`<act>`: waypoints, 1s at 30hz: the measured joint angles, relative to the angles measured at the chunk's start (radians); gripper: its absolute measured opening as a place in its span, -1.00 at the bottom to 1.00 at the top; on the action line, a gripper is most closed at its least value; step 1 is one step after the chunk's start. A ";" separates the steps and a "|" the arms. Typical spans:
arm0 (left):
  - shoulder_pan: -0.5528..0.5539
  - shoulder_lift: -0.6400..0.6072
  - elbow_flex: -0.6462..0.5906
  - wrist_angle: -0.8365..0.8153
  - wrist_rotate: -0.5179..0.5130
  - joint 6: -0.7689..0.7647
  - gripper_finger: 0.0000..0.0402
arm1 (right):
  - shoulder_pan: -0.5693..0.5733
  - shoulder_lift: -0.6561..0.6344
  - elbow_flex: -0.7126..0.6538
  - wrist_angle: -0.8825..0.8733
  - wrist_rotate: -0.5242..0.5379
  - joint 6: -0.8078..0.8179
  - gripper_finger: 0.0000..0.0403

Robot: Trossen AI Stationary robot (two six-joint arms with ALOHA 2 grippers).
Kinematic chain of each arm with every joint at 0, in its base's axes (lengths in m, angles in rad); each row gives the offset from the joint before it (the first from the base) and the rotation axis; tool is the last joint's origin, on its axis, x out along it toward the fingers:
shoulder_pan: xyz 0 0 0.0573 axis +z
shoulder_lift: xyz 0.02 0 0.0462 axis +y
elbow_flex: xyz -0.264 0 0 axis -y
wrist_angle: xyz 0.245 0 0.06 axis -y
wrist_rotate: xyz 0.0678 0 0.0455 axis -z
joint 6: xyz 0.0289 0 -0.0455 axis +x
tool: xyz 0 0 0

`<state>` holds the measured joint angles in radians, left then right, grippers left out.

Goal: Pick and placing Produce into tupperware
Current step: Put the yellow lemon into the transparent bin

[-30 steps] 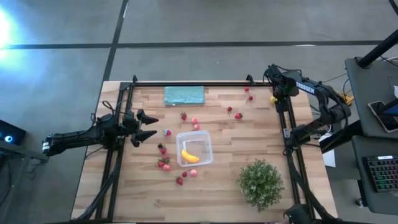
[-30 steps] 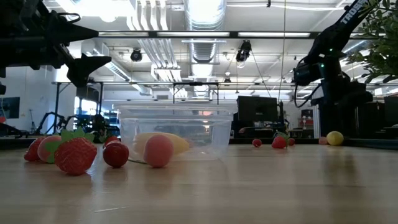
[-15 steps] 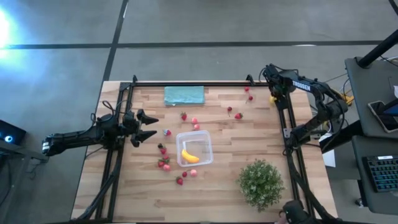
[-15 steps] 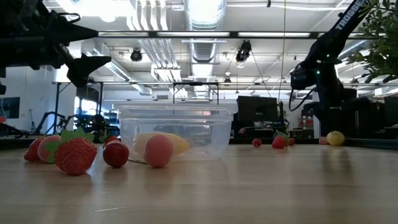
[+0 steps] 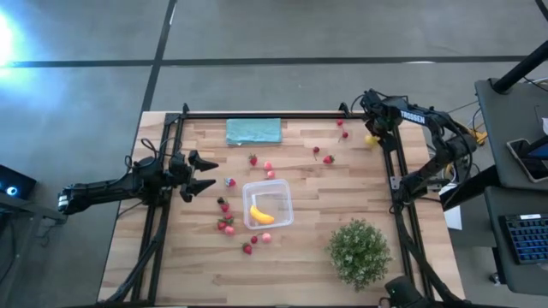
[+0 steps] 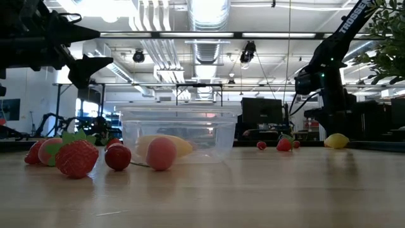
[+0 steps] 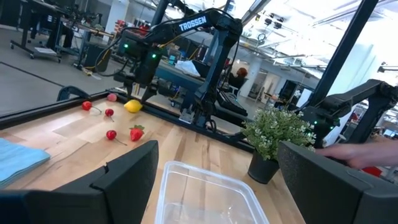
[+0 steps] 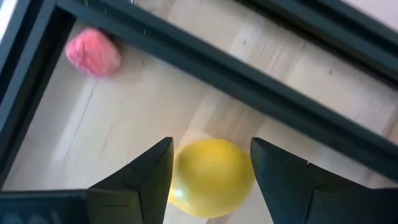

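Observation:
The clear tupperware (image 5: 268, 204) stands mid-table with a yellow banana (image 5: 261, 215) lying inside. Red and pink strawberries lie around it (image 5: 224, 224) and farther back (image 5: 328, 159). A small yellow lemon (image 5: 370, 139) lies at the far right beside the frame rail. My right gripper (image 5: 372, 135) points down over the lemon with a finger on each side of it. My left gripper (image 5: 212, 173) hangs open and level at the table's left, facing the tupperware (image 7: 208, 193), with nothing between its fingers. My right gripper has the lemon's two sides (image 8: 180, 177) between its two fingers, coming from above and pointing steeply down. The lemon fills the gap from one finger to the other. In the low view the lemon (image 6: 336, 140) sits at table-top level below the fingers.
A bushy green plant (image 5: 360, 250) stands at the near right. A teal cloth (image 5: 253, 131) lies at the far edge. Dark frame rails (image 5: 398, 171) run along the table's sides, one right beside the lemon. A person's hand (image 7: 357, 152) shows beyond the table.
My right gripper has rolled about its own pointing line and sunk a little over the far right corner. The lemon has shifted slightly toward the table's left and turned with it, showing longer in the low view than before. The left arm kept still.

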<state>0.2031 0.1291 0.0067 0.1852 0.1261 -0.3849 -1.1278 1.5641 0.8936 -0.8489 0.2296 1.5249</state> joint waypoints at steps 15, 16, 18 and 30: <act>0.000 0.000 0.000 0.000 0.000 0.000 0.56 | 0.000 -0.007 0.000 -0.069 -0.142 0.036 0.02; 0.000 0.001 0.000 0.000 0.000 0.000 0.56 | 0.000 -0.008 0.000 -0.068 -0.156 0.041 0.02; 0.000 0.000 0.000 0.000 0.000 0.000 0.56 | 0.003 -0.012 0.000 -0.060 -0.175 0.058 0.02; 0.000 0.000 0.000 0.000 0.001 0.000 0.56 | 0.057 -0.020 0.002 0.021 -0.117 -0.070 0.02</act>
<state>0.2031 0.1295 0.0067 0.1851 0.1268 -0.3850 -1.0706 1.5441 0.8951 -0.8279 0.1125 1.4554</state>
